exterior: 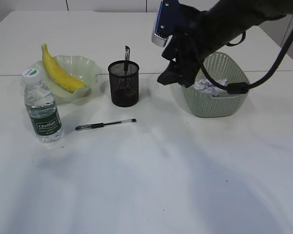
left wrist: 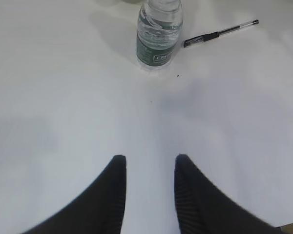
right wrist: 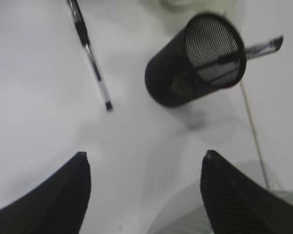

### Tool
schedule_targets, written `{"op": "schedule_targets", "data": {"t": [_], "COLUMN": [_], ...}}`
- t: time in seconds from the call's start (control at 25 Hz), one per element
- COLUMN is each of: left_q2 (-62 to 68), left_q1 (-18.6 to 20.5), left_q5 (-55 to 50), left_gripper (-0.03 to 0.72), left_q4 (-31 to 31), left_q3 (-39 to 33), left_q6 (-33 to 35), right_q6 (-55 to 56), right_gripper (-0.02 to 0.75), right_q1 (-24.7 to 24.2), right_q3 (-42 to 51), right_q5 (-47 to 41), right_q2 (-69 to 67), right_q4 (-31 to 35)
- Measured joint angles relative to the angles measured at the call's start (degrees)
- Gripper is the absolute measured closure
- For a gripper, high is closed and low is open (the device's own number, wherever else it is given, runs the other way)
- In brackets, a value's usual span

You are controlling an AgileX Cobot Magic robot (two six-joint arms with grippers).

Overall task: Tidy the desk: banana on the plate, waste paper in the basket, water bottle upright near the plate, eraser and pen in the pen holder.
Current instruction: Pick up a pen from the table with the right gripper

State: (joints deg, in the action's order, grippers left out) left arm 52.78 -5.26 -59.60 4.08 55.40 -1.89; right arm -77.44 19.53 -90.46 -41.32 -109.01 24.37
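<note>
The right claw (exterior: 178,78) is moving spread and empty through the air left of the basket, crumpled paper (exterior: 210,86) lying inside beside it. To its left the banana (exterior: 58,71) is sitting on the plate (exterior: 90,66), the water bottle (exterior: 41,107) is standing upright alongside, one pen is poking from the mesh pen holder (exterior: 123,84). A second pen (exterior: 105,125) is lying on the desk, apparently next. The left claw (left wrist: 150,168), partly parted, is holding nothing.
</note>
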Motion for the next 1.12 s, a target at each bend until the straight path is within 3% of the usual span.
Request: {"op": "schedule_targets", "data": {"t": [0.16,0.44,0.64,0.84,1.12], "left_q2": [0.0,0.0,0.0,0.0,0.0], "left_q1": [0.0,0.0,0.0,0.0,0.0], "left_q5": [-0.13,-0.23,-0.23,-0.23,0.32], "left_gripper": [0.45,0.45,0.45,0.45,0.45], "left_q4": [0.11,0.11,0.11,0.11,0.11], "left_q3": [0.0,0.0,0.0,0.0,0.0], "left_q6": [0.0,0.38,0.87,0.87,0.87], "right_q6": [-9.68,-15.09,-13.75,-8.73,-1.45], "right_gripper": [0.216,0.216,0.216,0.216,0.216], "right_q1": [0.0,2.7,3.94,5.25,6.46], "right_q3": [-1.89,-10.31,-19.94,-27.48,-29.41], "right_q5": [2.71,1.35,-7.3,-10.22,-11.83], "right_q2": [-1.85,-8.67,-16.01,-20.75,-23.76], "right_q4": [9.65,13.62,16.54,16.68,17.56]}}
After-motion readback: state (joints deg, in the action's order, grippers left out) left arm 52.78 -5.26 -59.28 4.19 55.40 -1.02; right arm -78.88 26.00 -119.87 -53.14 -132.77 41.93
